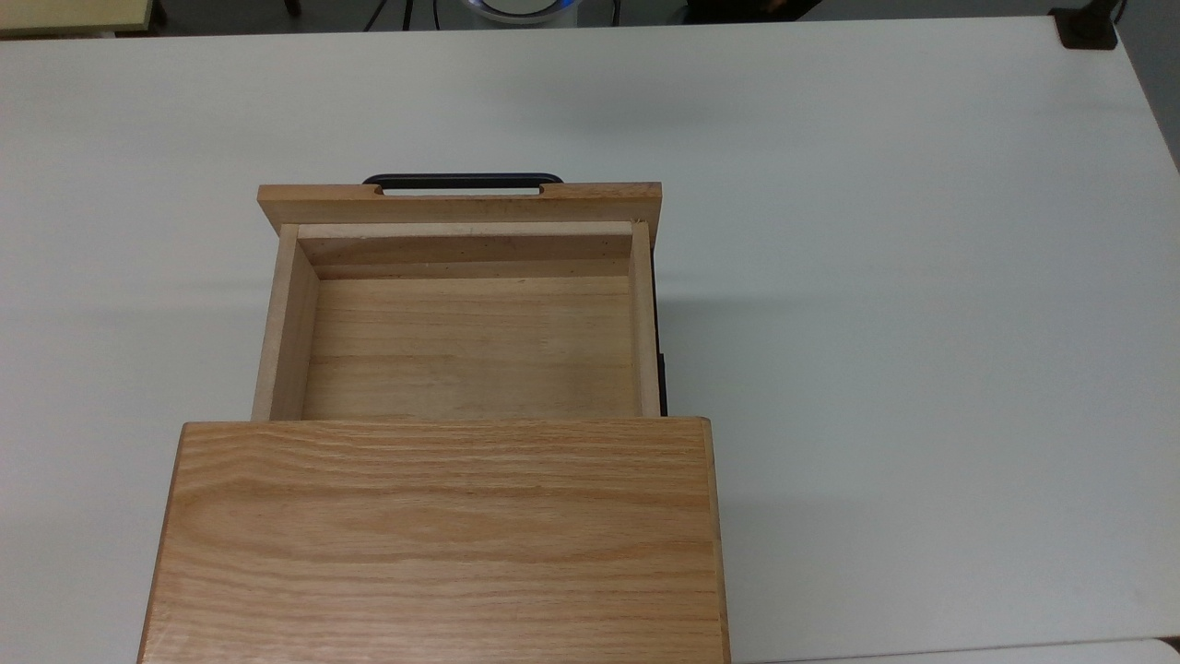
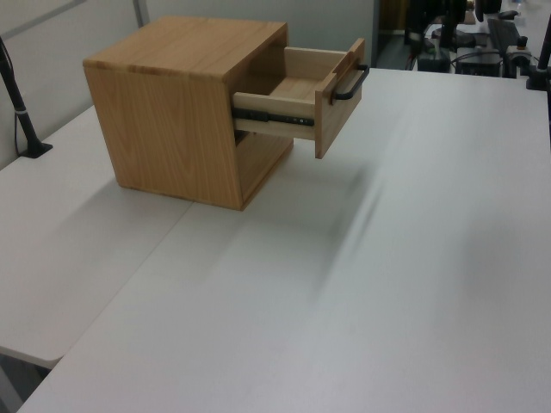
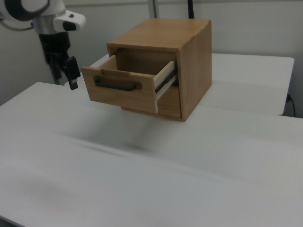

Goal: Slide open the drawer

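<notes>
The drawer (image 1: pixel 466 318) is seen pulled well out of the oak cabinet (image 1: pixel 442 539), its front panel overhanging the white table (image 1: pixel 922 277) and its tray open and empty in the top view. It is carried on a black slide rail (image 2: pixel 274 116) along its side, so it is held level in mid-air, not resting on the table. The black bar handle (image 3: pixel 117 84) stands free, with nothing touching it. The task is judged essentially done.

In the right view, the gripper (image 3: pixel 73 74) hangs just beside the front panel's edge on the right view's left, apart from it; its fingers are spread wide open. Bare table surrounds the cabinet, with wide room in front of the drawer and no edge close by.
</notes>
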